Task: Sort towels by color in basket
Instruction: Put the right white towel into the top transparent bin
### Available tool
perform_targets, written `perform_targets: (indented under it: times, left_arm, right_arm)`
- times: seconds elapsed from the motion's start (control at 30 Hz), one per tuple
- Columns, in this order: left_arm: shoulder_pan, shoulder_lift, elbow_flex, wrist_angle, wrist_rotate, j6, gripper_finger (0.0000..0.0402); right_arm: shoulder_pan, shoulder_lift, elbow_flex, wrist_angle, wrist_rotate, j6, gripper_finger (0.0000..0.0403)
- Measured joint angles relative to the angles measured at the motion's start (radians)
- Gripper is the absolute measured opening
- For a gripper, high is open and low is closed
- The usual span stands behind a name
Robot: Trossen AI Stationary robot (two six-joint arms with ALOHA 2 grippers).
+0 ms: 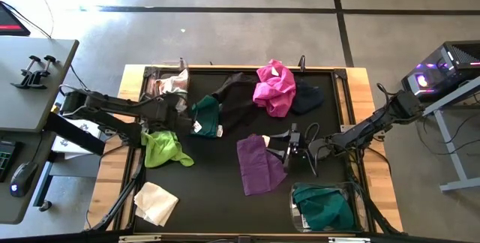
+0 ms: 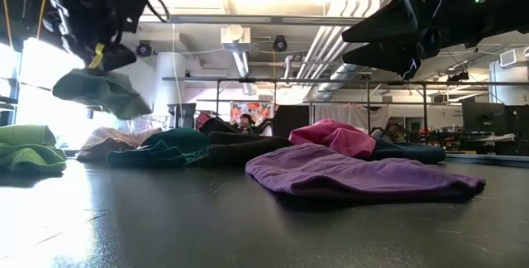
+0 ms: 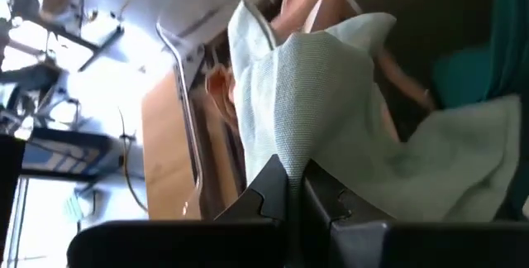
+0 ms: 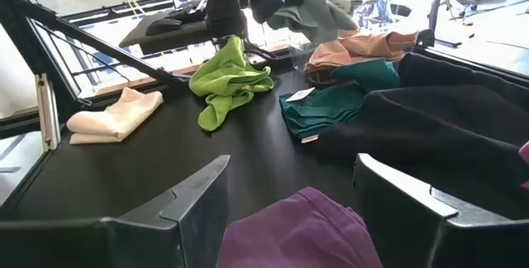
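Pincer tips on the left arm (image 3: 289, 189) are pressed together on a pale mint towel (image 3: 331, 102), held aloft near the peach towel (image 4: 372, 46); the right pincer (image 4: 289, 177) hovers spread above the purple towel (image 1: 259, 164); a thin pinch at one fold could slip and drop the mint cloth onto the peach towel, mixing colours; the clear basket (image 1: 358, 198) at the surface's corner holds a teal-green towel (image 1: 322, 207).
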Motion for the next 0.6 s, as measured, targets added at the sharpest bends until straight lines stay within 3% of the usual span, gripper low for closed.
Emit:
perform_targets:
  times: [0.2,0.33,0.6]
  left_arm:
    - [0.032,0.0,-0.048,0.129,0.119,0.092,0.0]
    - [0.052,-0.001,-0.066,0.215,0.121,0.169,0.0]
    - [0.128,-0.055,-0.029,0.206,0.067,0.27,0.0]
  right_arm:
    - [0.0,0.0,0.0,-0.003,-0.001,0.007,0.0243]
    - [0.0,0.0,0.0,-0.007,-0.001,-0.003,0.0243]
    - [0.0,0.0,0.0,-0.007,-0.001,0.01,0.0243]
